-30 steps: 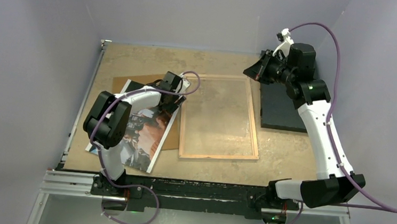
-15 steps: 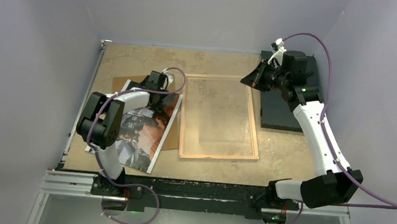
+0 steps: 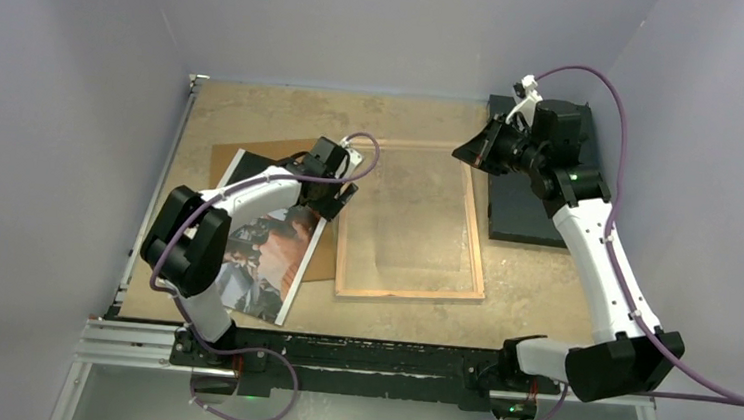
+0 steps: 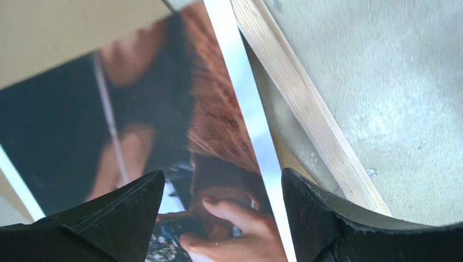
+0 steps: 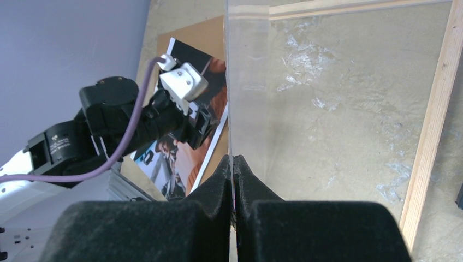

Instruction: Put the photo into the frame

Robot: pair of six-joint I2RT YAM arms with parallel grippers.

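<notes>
The photo [image 3: 264, 252] lies picture side up on the left of the table, its white right border [image 4: 245, 125] beside the frame's [image 3: 480, 249] wooden left rail [image 4: 306, 114]. My left gripper [image 3: 334, 195] hangs open low over the photo's upper right part; in the left wrist view the left gripper [image 4: 221, 180] has one finger over the picture and the other over the gap next to the rail. My right gripper [image 3: 468, 149] is at the frame's far right corner. In the right wrist view the right gripper [image 5: 233, 159] is shut on the edge of a clear pane [image 5: 327, 109].
A brown backing board [image 3: 227, 153] lies under the photo's far end. A black slab [image 3: 523, 217] sits right of the frame, under the right arm. Grey walls close in the table on three sides.
My left gripper swung left over the photo's top, then came back to its right edge by the frame. The right gripper stayed shut and shifted slightly near the frame's far right corner.
</notes>
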